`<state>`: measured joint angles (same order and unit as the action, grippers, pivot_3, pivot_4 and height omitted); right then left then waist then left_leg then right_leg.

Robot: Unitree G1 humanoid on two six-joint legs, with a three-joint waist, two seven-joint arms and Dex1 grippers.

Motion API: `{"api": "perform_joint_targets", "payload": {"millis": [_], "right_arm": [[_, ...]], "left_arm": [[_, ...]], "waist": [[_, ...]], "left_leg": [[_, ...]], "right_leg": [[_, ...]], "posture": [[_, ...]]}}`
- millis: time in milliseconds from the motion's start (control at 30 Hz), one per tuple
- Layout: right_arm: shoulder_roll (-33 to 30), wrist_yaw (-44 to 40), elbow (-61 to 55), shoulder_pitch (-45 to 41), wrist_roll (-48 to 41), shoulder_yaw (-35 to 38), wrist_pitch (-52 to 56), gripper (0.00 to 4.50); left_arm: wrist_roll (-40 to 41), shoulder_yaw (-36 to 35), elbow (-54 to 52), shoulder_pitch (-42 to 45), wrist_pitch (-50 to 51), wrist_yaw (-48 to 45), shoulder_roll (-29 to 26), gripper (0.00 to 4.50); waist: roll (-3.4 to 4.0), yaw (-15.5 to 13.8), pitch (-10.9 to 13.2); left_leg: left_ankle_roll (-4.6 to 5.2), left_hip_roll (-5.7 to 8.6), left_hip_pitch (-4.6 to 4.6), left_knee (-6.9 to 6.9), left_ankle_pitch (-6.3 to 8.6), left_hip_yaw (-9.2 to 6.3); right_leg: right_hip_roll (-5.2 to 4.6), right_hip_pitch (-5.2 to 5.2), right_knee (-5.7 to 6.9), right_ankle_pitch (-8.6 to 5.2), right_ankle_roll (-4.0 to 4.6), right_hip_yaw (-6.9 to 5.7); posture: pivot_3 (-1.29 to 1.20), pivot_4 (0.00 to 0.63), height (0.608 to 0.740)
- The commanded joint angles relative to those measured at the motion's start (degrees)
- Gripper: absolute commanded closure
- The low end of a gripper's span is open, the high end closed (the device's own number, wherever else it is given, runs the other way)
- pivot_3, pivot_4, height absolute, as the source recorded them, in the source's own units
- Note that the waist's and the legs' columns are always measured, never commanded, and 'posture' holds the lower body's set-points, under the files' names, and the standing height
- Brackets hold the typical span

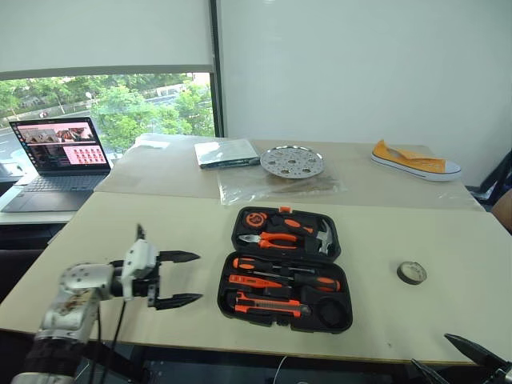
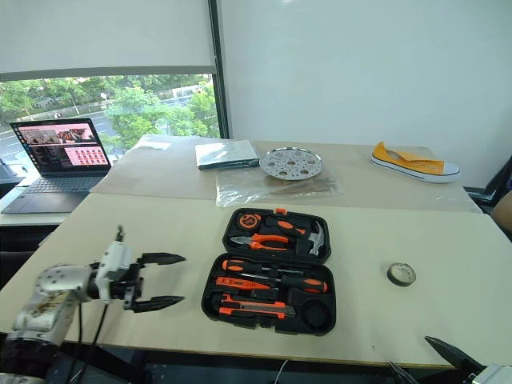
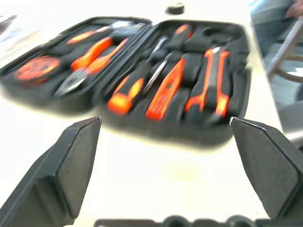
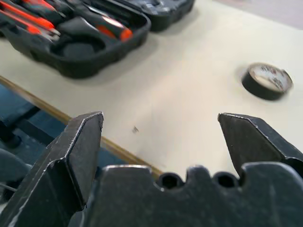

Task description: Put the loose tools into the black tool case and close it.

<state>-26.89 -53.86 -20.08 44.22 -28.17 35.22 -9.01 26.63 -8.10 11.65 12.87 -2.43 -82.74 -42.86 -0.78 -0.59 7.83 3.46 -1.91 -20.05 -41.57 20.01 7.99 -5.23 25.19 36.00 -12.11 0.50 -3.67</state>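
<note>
The black tool case lies open at the table's middle. Its near half holds two black-and-orange screwdrivers, a slim orange tool and an orange-black utility knife, beside an empty round recess. A small dark tape roll lies loose on the table to the case's right. My left gripper hovers open and empty just left of the case, pointing at it. My right gripper is open and empty at the table's front right edge, short of the tape roll.
Pliers, a hammer and a tape measure fill the case's far half. On the far table are a flat packet, a perforated metal plate on clear plastic, and a yellow shoe.
</note>
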Motion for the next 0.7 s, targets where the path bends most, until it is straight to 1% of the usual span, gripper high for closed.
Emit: {"api": "perform_joint_targets", "payload": {"millis": [33,100,167,200,267,400,500,600,667,700], "right_arm": [[-9.9,2.5,0.1,-8.7,1.3,1.3,6.3,0.00],[-15.2,2.9,1.6,-13.4,2.0,0.2,10.5,0.00],[-21.2,1.6,5.6,-21.3,2.6,-3.4,15.0,0.00],[-23.4,1.0,7.3,-24.1,3.2,-5.0,16.6,0.00],[-26.8,-0.7,11.3,-28.4,5.0,-8.4,18.5,0.00],[-32.3,-3.0,23.2,-39.8,10.1,-16.4,21.4,0.00],[-34.5,-6.1,29.8,-46.3,12.8,-21.9,22.6,0.00],[-34.1,-7.2,33.8,-50.5,14.5,-24.7,22.1,0.00],[-33.2,-7.8,36.6,-53.5,15.5,-26.5,21.2,0.51],[-32.8,-8.6,37.9,-54.6,15.9,-27.5,20.8,0.69]], "left_arm": [[3.3,-2.2,-2.2,0.8,1.6,-0.1,-0.1,0.03],[4.2,-2.1,-3.1,1.3,3.0,0.4,0.4,0.03],[5.1,-1.5,-4.7,2.1,4.7,1.4,1.5,0.03],[5.4,-1.3,-5.3,2.3,5.6,1.9,2.0,0.03],[5.5,-0.8,-6.3,2.7,6.6,2.3,2.7,0.03],[4.8,1.3,-8.4,3.0,6.8,2.4,4.1,0.03],[4.5,2.2,-9.8,2.9,6.7,2.7,4.9,0.03],[4.7,2.6,-10.4,2.8,6.6,2.8,5.0,0.03],[4.8,3.0,-10.9,2.9,6.5,2.5,5.1,0.00],[5.0,3.4,-11.2,2.9,6.8,2.3,5.2,0.00]], "waist": [[0.04,0.2,0.1],[0.02,0.3,0.1],[-0.06,0.1,0.1],[-0.07,0.0,0.2],[-0.07,-0.3,0.2],[-0.07,-0.4,0.2],[-0.06,-0.1,0.2],[-0.09,0.0,0.2],[-0.08,0.1,0.2],[-0.08,0.1,0.2]], "left_leg": [[0.00,0.02,0.00,-0.03,0.00,0.05],[0.01,0.07,0.08,-0.11,-0.01,0.27],[0.08,0.11,0.08,-0.11,-0.07,0.28],[0.01,0.08,0.11,-0.10,-0.11,0.26],[-0.13,0.09,0.04,-0.05,-0.21,0.22],[-0.30,0.09,-0.12,-0.01,-0.32,0.09],[-0.27,0.14,-0.16,0.06,-0.30,0.16],[-0.26,0.15,-0.13,0.20,-0.30,0.19],[-0.27,0.15,-0.11,0.24,-0.30,0.21],[-0.27,0.14,-0.11,0.24,-0.31,0.21]], "right_leg": [[-0.06,-0.01,-0.01,0.04,-0.06,0.00],[-0.23,-0.04,-0.04,0.24,-0.16,0.01],[-0.25,-0.02,-0.07,0.33,-0.20,-0.07],[-0.20,-0.05,-0.07,0.43,-0.03,-0.08],[0.05,0.01,-0.05,0.55,0.22,-0.16],[0.37,0.06,-0.06,0.54,0.07,-0.28],[0.39,0.10,-0.14,0.49,-0.03,-0.36],[0.40,0.10,-0.24,0.47,-0.07,-0.37],[0.39,0.09,-0.24,0.46,-0.10,-0.36],[0.40,0.09,-0.23,0.46,-0.10,-0.36]], "posture": [[0.00,0.150,0.740],[0.00,0.150,0.740],[0.00,0.150,0.740],[0.00,0.150,0.740],[0.00,0.150,0.740],[0.00,0.150,0.740],[0.00,0.150,0.740],[0.00,0.150,0.740],[0.00,0.150,0.740],[0.00,0.150,0.740]]}}
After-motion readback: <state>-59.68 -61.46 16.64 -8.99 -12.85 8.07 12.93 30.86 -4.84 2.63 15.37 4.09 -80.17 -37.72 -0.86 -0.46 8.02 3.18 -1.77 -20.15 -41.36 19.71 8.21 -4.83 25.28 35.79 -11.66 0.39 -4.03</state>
